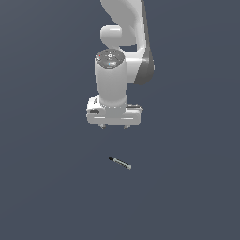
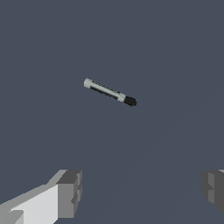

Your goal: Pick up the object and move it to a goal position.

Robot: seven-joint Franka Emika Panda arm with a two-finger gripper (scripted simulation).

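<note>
Silver-grey rod (image 1: 120, 162) w/ a black knob at one end is lying flat on the dark grey desk (image 1: 47, 187), tilted diagonally, knob end toward the exterior view's left. White claw (image 1: 114, 127) hangs above it, not touching, fingers (image 2: 70, 192) spread wide apart w/ nothing between them. Rod sits a bit ahead of the fingers in the wrist view.
</note>
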